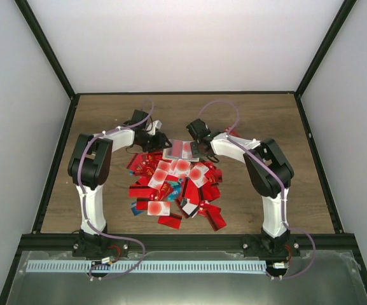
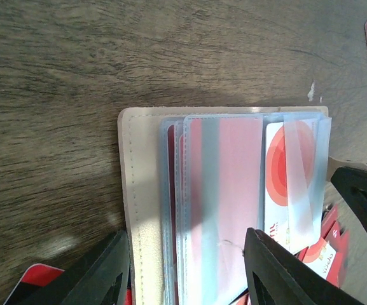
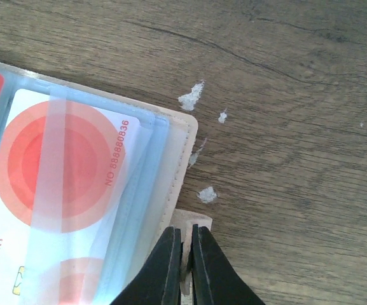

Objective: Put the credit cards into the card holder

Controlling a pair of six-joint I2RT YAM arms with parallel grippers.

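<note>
With right gripper (image 3: pixel 186 270) pinched shut on tab (image 3: pixel 194 221) of holder (image 3: pixel 182 152), beyond cards (image 1: pixel 173 190), and left gripper (image 2: pixel 184 238) half open astride its sleeves (image 2: pixel 224 190), possibly pressing them: pin holder flat, part one sleeve, feed card squarely.

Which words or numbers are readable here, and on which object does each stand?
"NO 888880836", last digits unsure: white card with red circle in the card holder.
Red lettering at that card's edge: cut off, unreadable.
Loose credit cards: print too small.
</note>
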